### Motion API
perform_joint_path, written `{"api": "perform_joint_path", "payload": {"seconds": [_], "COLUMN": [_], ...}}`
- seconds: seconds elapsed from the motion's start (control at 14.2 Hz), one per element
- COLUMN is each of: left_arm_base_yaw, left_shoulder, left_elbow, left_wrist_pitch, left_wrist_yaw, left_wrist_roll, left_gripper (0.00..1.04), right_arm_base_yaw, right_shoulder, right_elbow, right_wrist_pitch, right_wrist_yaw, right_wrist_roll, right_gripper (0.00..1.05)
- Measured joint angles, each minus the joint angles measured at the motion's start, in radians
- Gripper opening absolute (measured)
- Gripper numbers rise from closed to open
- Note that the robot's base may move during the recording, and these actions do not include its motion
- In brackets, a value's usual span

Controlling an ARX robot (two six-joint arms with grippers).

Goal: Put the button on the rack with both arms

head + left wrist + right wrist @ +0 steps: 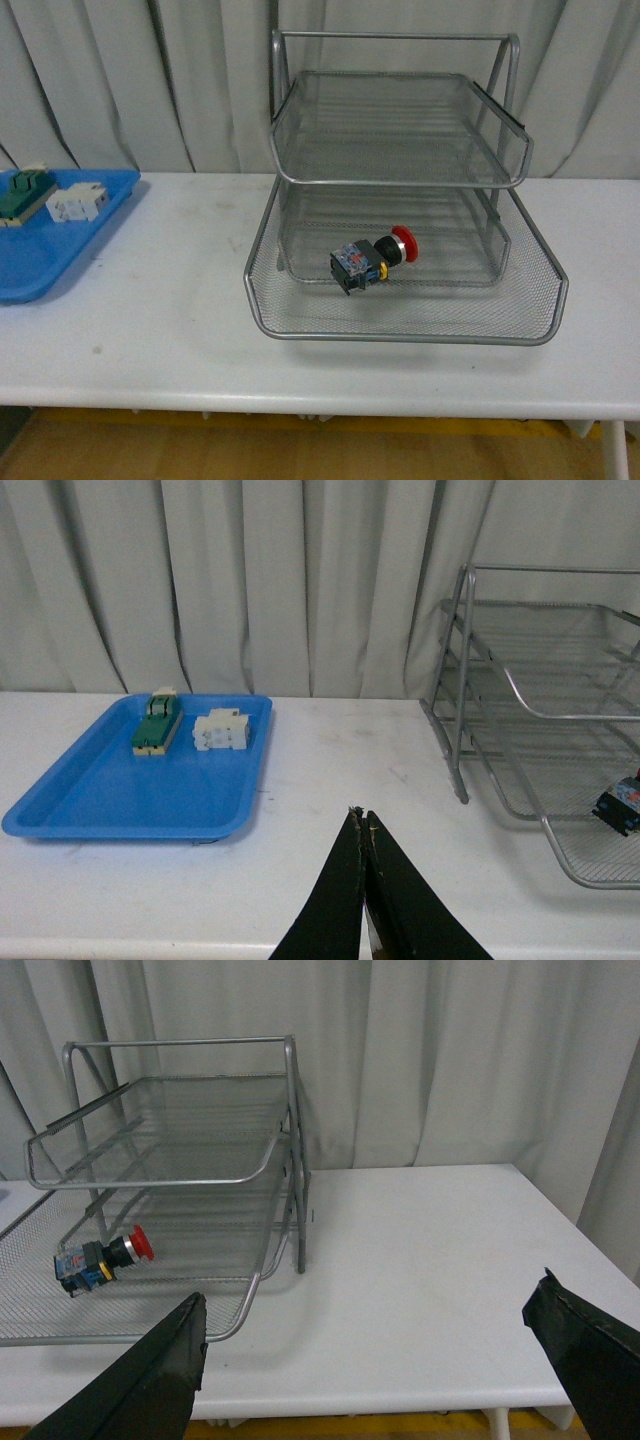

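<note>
The button (371, 259) lies on its side in the pulled-out bottom tier of the silver wire rack (400, 322), red cap toward the right. The right wrist view shows the button (100, 1255) in that same rack (160, 1175); only a sliver of the button (622, 805) shows at the left wrist view's edge, inside the rack (560, 715). My left gripper (362, 818) is shut with nothing in it, over bare table between the blue tray and the rack. My right gripper (370, 1305) is open wide, empty, over the table beside the rack. Neither arm appears in the front view.
A flat blue tray (40, 270) sits at the table's left, holding a green-and-cream block (22, 194) and a white block (78, 203). The same tray (130, 800) shows in the left wrist view. Grey curtains hang behind. The table's front edge is close below the grippers.
</note>
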Motion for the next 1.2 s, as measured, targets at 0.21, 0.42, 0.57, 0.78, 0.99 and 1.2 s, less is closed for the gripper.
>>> {"api": "perform_joint_path", "payload": {"seconds": [0.21, 0.42, 0.57, 0.78, 0.99, 1.2], "left_arm_base_yaw": [0.0, 0.0, 0.0, 0.0, 0.0, 0.0], "left_shoulder": [-0.057, -0.209, -0.209, -0.209, -0.209, -0.209], "left_elbow": [0.0, 0.0, 0.0, 0.0, 0.0, 0.0], "left_wrist_pitch": [-0.068, -0.224, -0.224, -0.224, -0.224, -0.224], "left_wrist_yaw": [0.0, 0.0, 0.0, 0.0, 0.0, 0.0], "left_wrist_roll": [0.0, -0.002, -0.001, -0.001, 0.0, 0.0], "left_gripper": [0.02, 0.27, 0.68, 0.9, 0.98, 0.98], "right_arm_base_yaw": [0.0, 0.0, -0.002, -0.043, 0.019, 0.106], "right_shoulder": [0.0, 0.0, 0.003, 0.202, 0.587, 0.864], "right_elbow": [0.0, 0.0, 0.002, 0.083, 0.206, 0.293], "right_wrist_pitch": [0.0, 0.0, -0.017, -0.119, 0.015, 0.032], "right_wrist_yaw": [0.0, 0.0, -0.008, -0.137, -0.166, -0.12], "right_wrist_roll": [0.0, 0.0, -0.003, -0.013, 0.055, 0.115], "right_gripper": [0.98, 0.98, 0.98, 0.98, 0.98, 0.98]}}
